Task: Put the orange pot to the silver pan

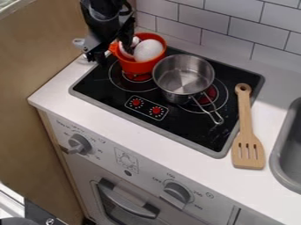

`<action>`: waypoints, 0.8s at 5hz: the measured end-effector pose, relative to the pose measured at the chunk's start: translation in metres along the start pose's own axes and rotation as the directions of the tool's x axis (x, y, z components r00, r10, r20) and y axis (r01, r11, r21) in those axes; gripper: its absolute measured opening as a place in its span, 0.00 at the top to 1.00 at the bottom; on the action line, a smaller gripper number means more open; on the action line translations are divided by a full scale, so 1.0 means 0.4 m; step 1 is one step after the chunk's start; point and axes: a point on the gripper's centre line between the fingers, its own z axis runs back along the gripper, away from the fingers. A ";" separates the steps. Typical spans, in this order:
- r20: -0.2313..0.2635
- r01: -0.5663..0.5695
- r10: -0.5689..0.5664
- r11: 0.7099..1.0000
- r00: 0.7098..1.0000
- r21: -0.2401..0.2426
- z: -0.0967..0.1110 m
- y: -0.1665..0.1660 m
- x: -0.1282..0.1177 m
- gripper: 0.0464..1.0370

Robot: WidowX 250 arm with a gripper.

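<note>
A white counter (50, 93) carries a black cooktop (111, 104) with two red burners; white tiles (203, 19) rise behind it, a wooden panel (44, 52) stands at left, and a grey sink (284, 151) lies at right. The orange pot (136, 67) is at the cooktop's far left, over the left burner, with white, rounded things (148, 50) inside. Just beside it, to the right, the silver pan (174, 96) looks bare inside, its handle pointing near and right. The gripper (109, 49) is at the pot's left rim, fingers spread apart; whether it has hold of anything I cannot tell.
</note>
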 end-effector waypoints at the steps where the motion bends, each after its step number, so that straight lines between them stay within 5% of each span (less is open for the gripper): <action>1: 0.009 0.003 -0.003 1.000 1.000 -0.009 -0.008 0.010 -0.012 0.04; 4: 0.030 -0.005 0.006 0.999 1.000 -0.040 -0.032 0.023 -0.025 0.04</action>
